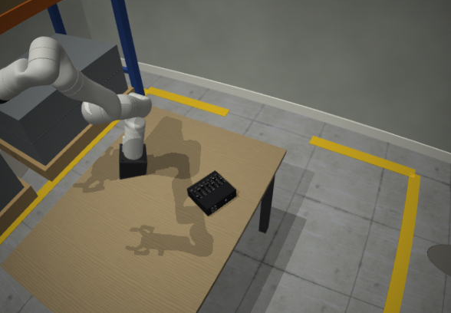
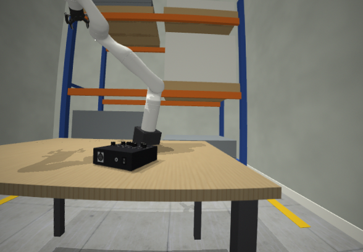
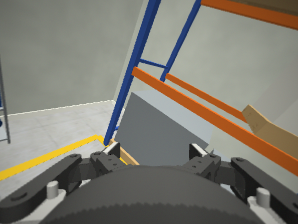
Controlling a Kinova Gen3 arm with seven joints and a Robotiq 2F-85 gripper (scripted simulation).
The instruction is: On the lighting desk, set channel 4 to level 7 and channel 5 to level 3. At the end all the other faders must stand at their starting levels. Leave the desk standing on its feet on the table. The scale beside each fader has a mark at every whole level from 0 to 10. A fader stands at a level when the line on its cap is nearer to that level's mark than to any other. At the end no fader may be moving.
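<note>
The lighting desk (image 1: 216,199) (image 2: 115,155), a black box with small caps along its upper face, sits flat on the wooden table (image 1: 111,219) (image 2: 191,176), near one edge. From where I stand in the exterior view, its socketed panel is towards me. I can't read a scale or tell one channel from another, so I can't say where faders 4 and 5 stand.

Beyond it, the arm's black base block (image 1: 133,167) (image 2: 147,136) stands on the same tabletop, and the white Kinova arm (image 1: 97,93) (image 2: 136,67) rises from there. High up, well apart from the desk, hangs the Robotiq gripper (image 2: 77,23) (image 3: 154,150), its fingers spread wide with nothing between them. Its camera looks at the blue-and-orange pallet rack (image 2: 242,81) (image 3: 127,82) behind, not at the desk.

My worry is the caps: they look close-set, so spread fingers brought down there could nudge a neighbouring fader off its starting level. Pressing too hard or sideways might skid or tip the box. And with the desk out of the wrist camera's sight, a poorly aimed approach could pick the wrong channel.
</note>
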